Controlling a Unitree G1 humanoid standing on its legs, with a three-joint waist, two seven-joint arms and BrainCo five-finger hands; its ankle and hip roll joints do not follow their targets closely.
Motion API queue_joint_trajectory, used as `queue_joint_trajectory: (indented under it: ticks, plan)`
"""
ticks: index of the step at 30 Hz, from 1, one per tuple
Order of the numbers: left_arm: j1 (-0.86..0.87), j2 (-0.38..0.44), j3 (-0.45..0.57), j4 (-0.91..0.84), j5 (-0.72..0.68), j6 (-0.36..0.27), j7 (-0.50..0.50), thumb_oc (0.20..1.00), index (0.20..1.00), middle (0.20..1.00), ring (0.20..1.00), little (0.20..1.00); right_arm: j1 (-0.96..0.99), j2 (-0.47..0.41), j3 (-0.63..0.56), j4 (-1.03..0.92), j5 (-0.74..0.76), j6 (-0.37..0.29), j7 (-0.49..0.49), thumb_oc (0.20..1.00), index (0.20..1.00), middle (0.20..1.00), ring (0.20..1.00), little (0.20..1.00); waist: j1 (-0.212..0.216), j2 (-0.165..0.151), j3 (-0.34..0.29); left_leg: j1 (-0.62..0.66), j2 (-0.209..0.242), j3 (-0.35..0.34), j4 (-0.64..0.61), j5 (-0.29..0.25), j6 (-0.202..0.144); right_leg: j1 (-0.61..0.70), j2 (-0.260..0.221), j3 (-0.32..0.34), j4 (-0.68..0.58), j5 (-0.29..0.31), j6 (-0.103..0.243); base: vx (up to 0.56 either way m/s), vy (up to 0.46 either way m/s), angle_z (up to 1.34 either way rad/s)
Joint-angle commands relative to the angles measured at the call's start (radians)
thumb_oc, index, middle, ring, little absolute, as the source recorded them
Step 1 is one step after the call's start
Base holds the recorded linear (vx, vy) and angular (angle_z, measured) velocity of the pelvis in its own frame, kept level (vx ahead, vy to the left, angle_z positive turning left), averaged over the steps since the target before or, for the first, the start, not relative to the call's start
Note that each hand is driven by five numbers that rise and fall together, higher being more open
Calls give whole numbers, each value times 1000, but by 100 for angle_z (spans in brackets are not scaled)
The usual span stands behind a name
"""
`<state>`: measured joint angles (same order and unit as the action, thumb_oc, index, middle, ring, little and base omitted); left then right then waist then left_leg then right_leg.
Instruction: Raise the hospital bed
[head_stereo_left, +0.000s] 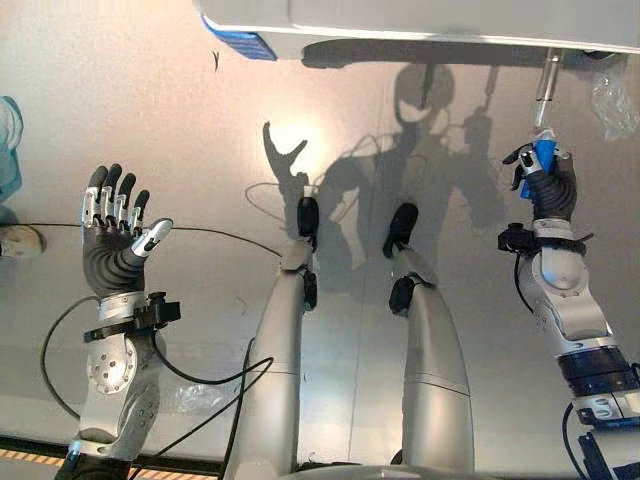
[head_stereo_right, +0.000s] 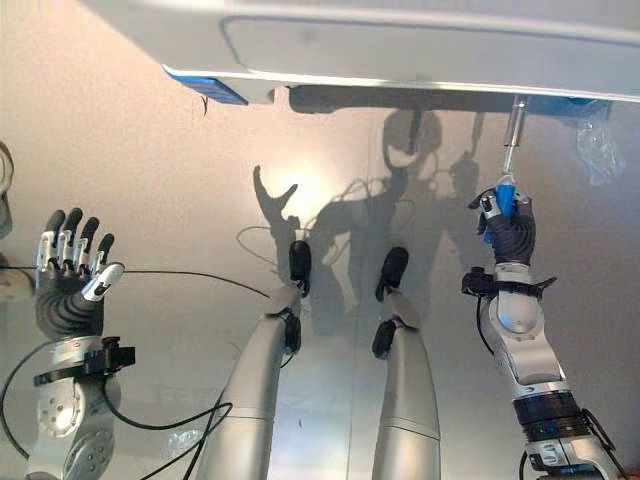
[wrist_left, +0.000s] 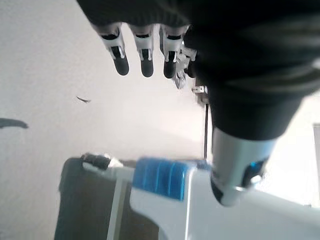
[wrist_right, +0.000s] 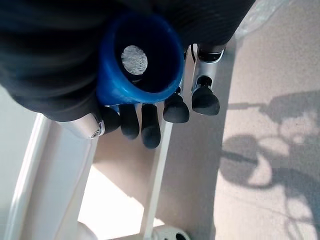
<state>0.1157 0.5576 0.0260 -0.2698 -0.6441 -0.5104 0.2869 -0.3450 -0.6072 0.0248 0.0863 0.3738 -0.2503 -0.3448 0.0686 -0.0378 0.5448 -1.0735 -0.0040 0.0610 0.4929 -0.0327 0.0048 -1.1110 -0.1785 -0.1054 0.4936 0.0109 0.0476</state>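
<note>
The white hospital bed's foot end (head_stereo_left: 420, 25) runs along the far edge of the head views, with a blue corner bumper (head_stereo_left: 238, 43) at its left. A metal crank rod (head_stereo_left: 545, 88) drops from the bed's right part and ends in a blue handle (head_stereo_left: 543, 158). My right hand (head_stereo_left: 548, 185) is shut on that blue handle (wrist_right: 139, 56), fingers curled round it. My left hand (head_stereo_left: 112, 230) is held up open over the floor at the left, far from the bed. Past its straight fingers (wrist_left: 145, 52), the left wrist view has the blue bumper (wrist_left: 161, 177).
The grey floor (head_stereo_left: 200, 140) spreads below the bed. Crumpled clear plastic (head_stereo_left: 612, 100) lies beside the crank at the far right. A pale blue object (head_stereo_left: 8, 145) and a shoe-like shape (head_stereo_left: 18, 240) sit at the left edge.
</note>
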Motion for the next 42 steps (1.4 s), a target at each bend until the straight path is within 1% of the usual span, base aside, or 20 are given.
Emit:
queue_joint_trajectory:
  ticks: [1,5,9,12,19,21,22,25,27,28,33,34,35,36,37,38,39,40,41,42]
  plan:
    - [60,-27,40,-52,15,-37,-15,1000,1000,1000,1000,1000,84,-11,-31,-265,-56,-249,19,200,200,200,200,200,-44,88,-25,34,-32,-67,-144,51,-4,-28,18,-60,78,-3,56,-12,-5,-4]
    - [62,-29,42,-46,17,-37,-16,1000,1000,1000,1000,1000,95,-12,-38,-269,-44,-253,30,200,200,200,200,200,-43,90,-25,36,-33,-68,-145,53,-4,-26,16,-63,79,-1,56,0,0,0]
    - [47,-36,39,-40,16,-39,-15,1000,1000,1000,1000,1000,94,24,-64,-256,29,-273,38,200,200,200,200,200,-46,92,-25,41,-31,-68,-152,54,-5,-28,15,-62,82,-2,57,0,0,0]
    - [46,-40,38,-39,13,-39,-17,1000,1000,1000,1000,1000,94,36,-87,-247,45,-282,30,200,200,200,200,200,-46,93,-25,42,-32,-68,-151,53,-5,-27,14,-63,84,-3,57,0,0,0]
    - [34,-53,39,-33,-10,-49,-22,1000,1000,1000,1000,1000,50,83,-203,-139,161,-341,-27,200,200,200,200,200,-45,108,-25,57,-31,-69,-165,51,-9,-26,15,-58,85,-9,57,0,0,0]
    - [31,-53,38,-31,-13,-51,-22,1000,1000,1000,1000,1000,44,80,-217,-110,170,-347,-38,200,200,200,200,200,-44,110,-25,59,-32,-69,-165,50,-9,-26,15,-57,86,-10,57,0,0,0]
    - [27,-53,39,-30,-17,-51,-24,1000,1000,1000,1000,1000,32,75,-239,-68,166,-346,-70,200,200,200,200,200,-46,112,-25,63,-31,-70,-166,49,-9,-24,14,-55,89,-12,57,0,0,0]
    - [20,-55,36,-21,-22,-54,-24,1000,1000,1000,1000,1000,4,67,-278,13,187,-357,-110,200,200,200,200,200,-47,119,-25,65,-33,-70,-169,48,-11,-24,13,-53,91,-16,56,1,-9,3]
    - [19,-55,36,-19,-24,-56,-26,1000,1000,1000,1000,1000,-2,65,-289,30,195,-360,-116,200,200,200,200,200,-47,121,-25,66,-33,-70,-170,48,-12,-25,13,-53,92,-16,56,-1,-14,5]
    - [14,-52,34,-17,-28,-57,-30,1000,1000,1000,1000,1000,-23,43,-321,97,219,-371,-135,200,200,200,200,200,-45,126,-25,68,-33,-71,-173,49,-13,-24,12,-53,94,-19,56,-1,-10,5]
    - [6,-53,32,-11,-30,-58,-27,1000,1000,1000,1000,1000,-40,23,-344,170,247,-381,-148,200,200,200,200,200,-46,130,-25,72,-31,-73,-179,51,-14,-27,15,-50,96,-19,55,-15,-9,2]
    - [3,-53,29,-13,-29,-59,-26,1000,1000,1000,1000,1000,-41,21,-350,183,250,-383,-153,200,200,200,200,200,-47,129,-25,55,-27,-65,-183,78,-10,-41,13,-61,86,8,44,0,-17,4]
    - [1,-53,30,-13,-29,-58,-26,1000,1000,1000,1000,1000,-43,21,-350,184,249,-383,-153,200,200,200,200,200,-47,130,-25,70,-29,-74,-182,56,-14,-29,17,-50,93,-14,54,-67,-23,6]
    - [2,-53,27,-15,-28,-59,-26,1000,1000,1000,1000,1000,-40,26,-342,172,242,-382,-156,200,200,200,200,200,-47,130,-25,56,-27,-65,-184,79,-10,-40,14,-61,86,8,43,56,-7,4]
    - [0,-53,27,-14,-28,-58,-25,1000,1000,1000,1000,1000,-41,26,-342,172,242,-382,-156,200,200,200,200,200,-48,131,-25,70,-28,-74,-183,56,-13,-29,17,-50,92,-14,54,-8,-20,3]
    - [-5,-54,25,-16,-27,-56,-29,1000,1000,1000,1000,1000,-34,30,-331,166,236,-376,-143,200,200,200,200,200,-50,130,-25,71,-27,-75,-184,57,-13,-31,19,-50,93,-15,53,0,0,0]
    - [-2,-54,25,-17,-28,-56,-29,1000,1000,1000,1000,1000,-31,31,-330,164,237,-375,-143,200,200,200,200,200,-51,129,-25,57,-25,-65,-185,79,-9,-42,15,-61,88,7,42,0,0,0]
    - [-6,-56,22,-17,-26,-54,-30,1000,1000,1000,1000,1000,-28,32,-322,154,231,-374,-138,445,445,445,445,445,-53,129,-25,74,-26,-74,-182,52,-13,-28,18,-51,97,-19,53,0,0,0]
    - [-5,-56,21,-19,-26,-54,-29,1000,1000,1000,1000,1000,-27,37,-319,145,230,-375,-137,1000,1000,1000,1000,1000,-53,129,-25,73,-26,-74,-180,52,-13,-29,18,-52,97,-18,53,56,-17,0]
    - [-5,-58,20,-20,-26,-53,-28,1000,1000,1000,1000,1000,-25,41,-316,138,231,-375,-134,1000,1000,1000,1000,1000,-53,129,-25,72,-27,-73,-177,51,-13,-29,17,-52,97,-19,53,0,0,0]
